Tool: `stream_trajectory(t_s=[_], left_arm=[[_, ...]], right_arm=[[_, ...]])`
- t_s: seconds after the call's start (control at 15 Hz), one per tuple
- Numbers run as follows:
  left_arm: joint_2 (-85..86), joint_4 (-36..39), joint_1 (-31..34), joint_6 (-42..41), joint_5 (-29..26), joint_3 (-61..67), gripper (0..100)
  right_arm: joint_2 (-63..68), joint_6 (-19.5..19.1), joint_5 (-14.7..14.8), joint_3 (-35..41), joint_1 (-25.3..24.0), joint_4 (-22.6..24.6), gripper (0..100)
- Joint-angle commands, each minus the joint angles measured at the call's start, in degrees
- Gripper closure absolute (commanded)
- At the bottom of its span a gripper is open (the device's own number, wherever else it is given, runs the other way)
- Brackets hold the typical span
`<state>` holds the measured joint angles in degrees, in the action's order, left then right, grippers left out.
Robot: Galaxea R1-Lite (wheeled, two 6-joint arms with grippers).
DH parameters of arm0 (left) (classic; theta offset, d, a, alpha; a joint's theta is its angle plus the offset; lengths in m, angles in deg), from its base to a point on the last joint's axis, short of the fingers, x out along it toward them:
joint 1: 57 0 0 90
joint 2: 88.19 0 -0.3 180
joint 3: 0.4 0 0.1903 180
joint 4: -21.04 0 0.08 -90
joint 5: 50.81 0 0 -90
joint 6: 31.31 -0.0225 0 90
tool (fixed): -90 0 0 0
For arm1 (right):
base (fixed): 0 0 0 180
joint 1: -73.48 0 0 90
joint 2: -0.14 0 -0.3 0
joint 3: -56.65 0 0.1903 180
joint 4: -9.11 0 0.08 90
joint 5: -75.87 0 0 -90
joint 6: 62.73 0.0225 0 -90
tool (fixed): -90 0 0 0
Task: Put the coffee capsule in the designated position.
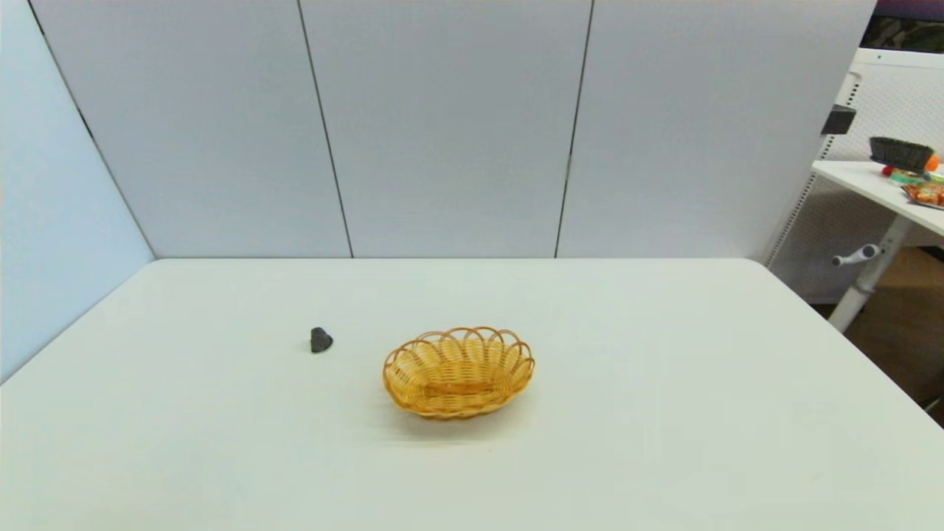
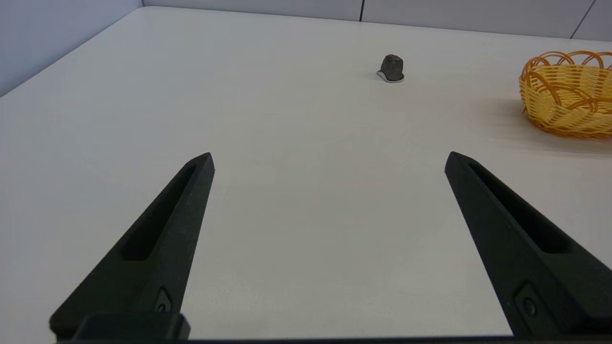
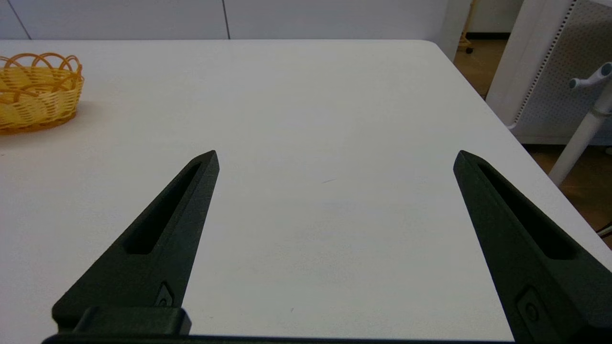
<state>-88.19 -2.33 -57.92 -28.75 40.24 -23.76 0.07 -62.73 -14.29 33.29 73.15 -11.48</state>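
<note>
Capsule position: the coffee capsule [image 1: 321,340] sits on the white table [image 1: 664,413], flat face down, at about 9 o'clock of the wicker basket [image 1: 458,372], near it but clearly apart.
Basket: nothing visible inside; sits near table centre.
Left gripper: left gripper [image 2: 330,160] is spread wide with nothing between the fingers, low over the table, well short of the capsule, which lies toward 12–1 o'clock ahead of it.
Right gripper: right gripper [image 3: 337,157] is likewise spread and holding nothing, over bare table on the right side; the basket lies at about 10 o'clock from it. Looks idle.
Stage (judgement): no approach made; nothing grasped. Left arm is nearer the capsule and the likely worker.
Risk 1: the capsule is small and tapered; fingers closing high on the cone could squeeze it out and send it skidding.
Risk 2: a low sweep in could nudge it over so that it rolls away.
Risk 3: descending too far drives the fingertips into the table.
Risk 4: release over the basket's looped rim could bounce the capsule back out.
</note>
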Motion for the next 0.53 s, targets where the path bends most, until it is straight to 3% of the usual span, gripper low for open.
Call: stream_trajectory(t_s=[0.07,0.53], left_arm=[[0.0,0.0,0.0,0.1,0.1,0.0,0],[0.0,0.0,0.0,0.1,0.1,0.0,0]], right_arm=[[0.1,0.0,0.0,1.0,0.0,0.0,0],[0.1,0.0,0.0,1.0,0.0,0.0,0]])
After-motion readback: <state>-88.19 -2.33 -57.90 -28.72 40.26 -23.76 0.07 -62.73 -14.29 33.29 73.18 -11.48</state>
